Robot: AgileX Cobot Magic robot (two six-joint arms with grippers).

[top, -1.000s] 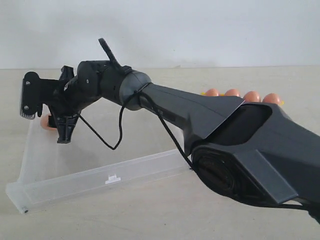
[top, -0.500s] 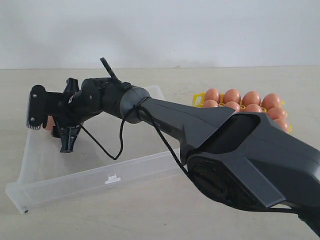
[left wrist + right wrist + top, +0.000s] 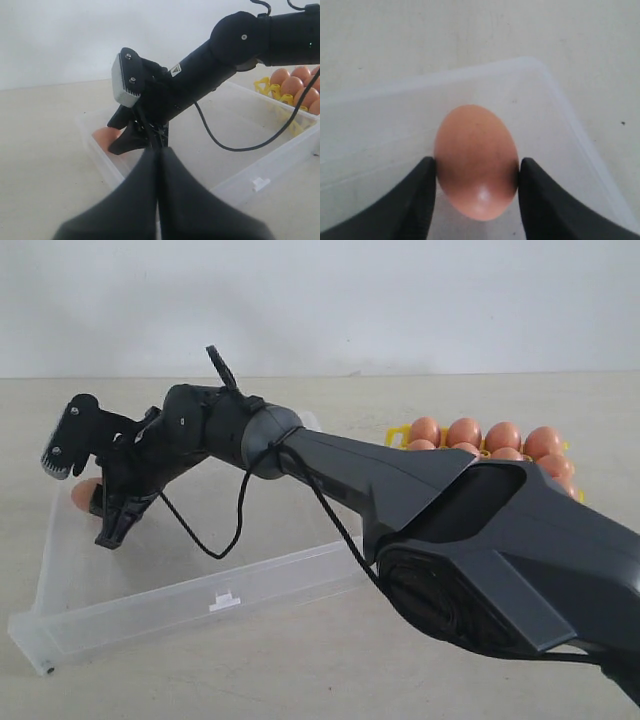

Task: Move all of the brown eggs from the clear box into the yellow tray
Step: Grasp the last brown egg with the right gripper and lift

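- box [image 3: 150, 602], far left corner: one egg [image 3: 476, 161] pinched on both sides by the right gripper [image 3: 477, 169], which reaches across.
- left gripper [image 3: 159, 152]: jaws pressed together, holding nothing.
- right, just beyond the box: tray [image 3: 397, 433] holding many eggs [image 3: 465, 430], partly hidden by the arm [image 3: 400, 480].

- The right arm [image 3: 400, 480] crosses over the clear box [image 3: 150, 602] from the right to its far left corner and bars the middle;
- the near left floor of the box is bare; a gripper could descend there;
- a brown egg [image 3: 472, 142] fills the gap of the right gripper [image 3: 476, 167]; box walls stand near;
- brown eggs [image 3: 465, 430] crowd the yellow tray [image 3: 397, 433], far right.
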